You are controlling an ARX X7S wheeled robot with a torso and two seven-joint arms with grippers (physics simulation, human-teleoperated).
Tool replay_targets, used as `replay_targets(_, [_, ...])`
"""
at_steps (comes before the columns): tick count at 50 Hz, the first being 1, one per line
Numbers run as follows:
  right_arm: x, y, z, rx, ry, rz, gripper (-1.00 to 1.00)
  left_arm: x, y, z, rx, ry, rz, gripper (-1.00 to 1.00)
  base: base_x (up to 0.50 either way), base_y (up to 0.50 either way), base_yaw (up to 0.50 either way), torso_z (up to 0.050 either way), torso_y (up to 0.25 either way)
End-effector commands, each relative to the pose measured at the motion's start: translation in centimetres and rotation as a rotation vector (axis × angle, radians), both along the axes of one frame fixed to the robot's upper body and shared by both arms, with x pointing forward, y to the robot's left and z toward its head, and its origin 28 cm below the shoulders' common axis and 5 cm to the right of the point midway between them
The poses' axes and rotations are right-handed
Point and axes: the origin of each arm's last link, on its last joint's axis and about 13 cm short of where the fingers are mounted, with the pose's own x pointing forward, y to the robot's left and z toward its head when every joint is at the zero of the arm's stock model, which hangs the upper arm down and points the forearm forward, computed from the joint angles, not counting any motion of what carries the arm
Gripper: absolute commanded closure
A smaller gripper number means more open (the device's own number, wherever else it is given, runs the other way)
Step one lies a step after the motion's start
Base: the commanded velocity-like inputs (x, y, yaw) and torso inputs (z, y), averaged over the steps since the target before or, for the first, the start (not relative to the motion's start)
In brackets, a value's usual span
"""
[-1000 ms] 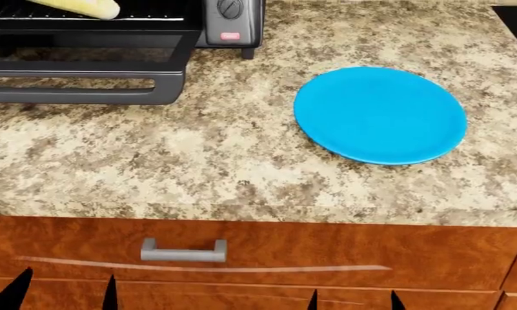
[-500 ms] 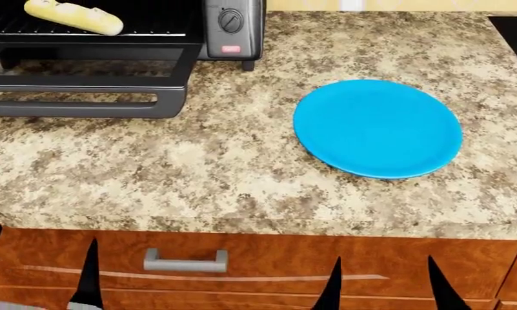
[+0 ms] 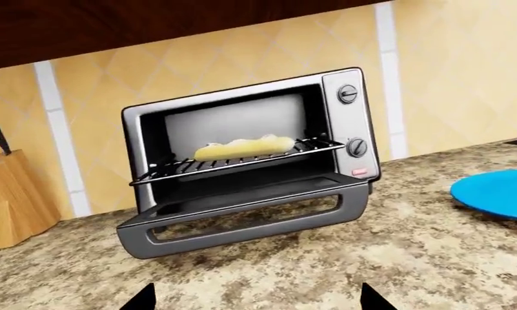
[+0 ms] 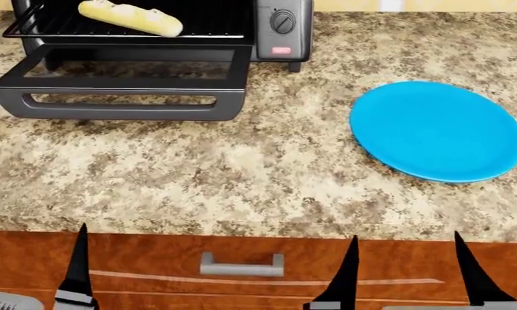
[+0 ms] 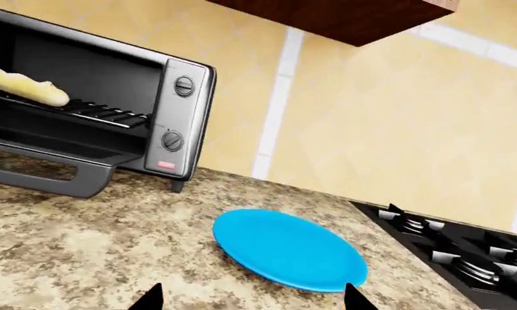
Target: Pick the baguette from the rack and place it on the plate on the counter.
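The counter (image 4: 241, 168) is filling most of the head view, a speckled top lying over one wooden drawer front with one grey handle (image 4: 241, 265). On it one toaster oven (image 3: 250, 155) is standing with its door (image 4: 124, 87) hanging open and flat. Only the left wrist view is showing the oven whole, with a knife block (image 3: 13, 200) standing beside it against the tiled wall. Only the right wrist view is showing a stove (image 5: 465, 252) with black burner grates, lying beyond the plate on the side away from the oven. One rack (image 4: 121, 26) is sitting pulled partway out of the oven, and one baguette (image 4: 129, 17) is lying across its bars, touched by nothing. One blue plate (image 4: 437, 129) is resting bare on the counter, well apart from the oven. The oven is carrying two knobs (image 3: 348, 94) and one small red button. The left gripper (image 3: 251, 298) and the right gripper (image 4: 405, 271) are hanging low before the drawers, each with its two dark fingertips spread apart and gripping nothing.
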Motion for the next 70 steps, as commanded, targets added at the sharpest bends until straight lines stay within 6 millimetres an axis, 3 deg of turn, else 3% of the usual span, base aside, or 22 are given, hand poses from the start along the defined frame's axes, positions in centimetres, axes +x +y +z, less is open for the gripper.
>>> replay_targets(1, [-0.9, -0.2, 2.7, -0.064, -0.066, -0.035, -1.0, -0.1, -0.1, 0.7, 0.005, -0.011, -0.005, -1.0, 0.36, 0.0, 0.0, 0.04, 0.139])
replay_targets(56, [-0.9, 0.2, 2.1, -0.087, -0.04, -0.011, -1.0, -1.2, 0.2, 0.3, -0.019, -0.011, 0.006, -1.0, 0.31, 0.0, 0.0, 0.04, 0.137])
replay_targets(70, [-0.2, -0.3, 1.7, -0.045, -0.022, -0.012, -1.0, -1.1, 0.3, 0.1, -0.038, 0.004, 0.022, -1.0, 0.0, 0.0, 0.0, 0.004, 0.005])
